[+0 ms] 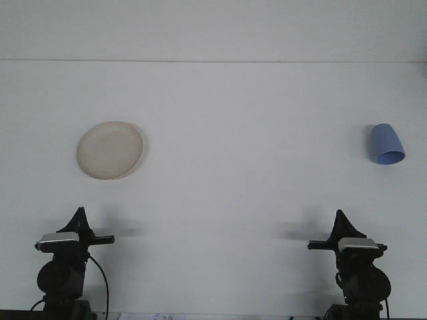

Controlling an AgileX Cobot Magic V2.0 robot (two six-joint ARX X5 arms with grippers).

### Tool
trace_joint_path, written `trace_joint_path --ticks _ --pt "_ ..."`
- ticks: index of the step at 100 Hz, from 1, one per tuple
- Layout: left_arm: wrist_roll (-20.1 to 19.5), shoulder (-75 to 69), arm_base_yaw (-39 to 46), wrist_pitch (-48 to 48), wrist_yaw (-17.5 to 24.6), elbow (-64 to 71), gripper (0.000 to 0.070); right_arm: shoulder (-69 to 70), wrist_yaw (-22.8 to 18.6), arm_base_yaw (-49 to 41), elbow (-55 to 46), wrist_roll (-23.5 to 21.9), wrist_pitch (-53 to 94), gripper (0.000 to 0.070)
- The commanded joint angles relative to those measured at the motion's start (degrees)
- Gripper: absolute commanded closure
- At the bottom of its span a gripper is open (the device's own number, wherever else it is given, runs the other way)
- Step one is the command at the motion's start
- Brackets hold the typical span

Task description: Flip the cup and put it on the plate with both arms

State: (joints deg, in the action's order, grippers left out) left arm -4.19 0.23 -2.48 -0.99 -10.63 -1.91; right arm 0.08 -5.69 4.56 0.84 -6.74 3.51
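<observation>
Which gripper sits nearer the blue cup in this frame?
Right. The right gripper sits below and slightly left of the blue cup, on the same side of the table. The left gripper is far across, beneath the plate.
</observation>
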Motion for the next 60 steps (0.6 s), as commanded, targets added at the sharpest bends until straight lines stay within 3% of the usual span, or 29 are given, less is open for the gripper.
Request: trace_joint_path --ticks 1,28,35,41,46,56,60 --pt "-0.72 -0.07 0.00 -0.81 -0.28 1.11 0.0687 0.00 -1.66 -0.04 -0.11 -9.92 -0.92 0.0696" --pt "-0.72 -0.07 0.00 -0.81 -0.28 1.11 0.0687 0.04 -0.48 -0.02 3.76 -21.07 -4.79 0.0697" --pt "-0.72 -0.04 0.00 -0.79 -0.28 1.11 0.0687 1.46 3.34 -0.04 8.24 -20.39 -4.74 0.0696" --pt "-0.72 -0.07 0.00 -0.79 -0.28 1.11 0.0687 3.91 4.94 -0.02 12.94 -16.50 -3.93 0.0670" --pt "-0.72 -0.07 0.00 -0.81 -0.26 1.11 0.0687 6.93 5.92 -0.02 17.38 -12.28 -2.08 0.0549" --pt "-0.72 -0.07 0.00 -0.81 -0.26 1.11 0.0687 14.40 7.87 -0.02 25.79 -4.28 2.16 0.0166" --pt "-0.72 -0.04 0.00 -0.79 -0.28 1.11 0.0687 17.46 8.90 -0.02 28.65 -2.10 3.67 0.0096"
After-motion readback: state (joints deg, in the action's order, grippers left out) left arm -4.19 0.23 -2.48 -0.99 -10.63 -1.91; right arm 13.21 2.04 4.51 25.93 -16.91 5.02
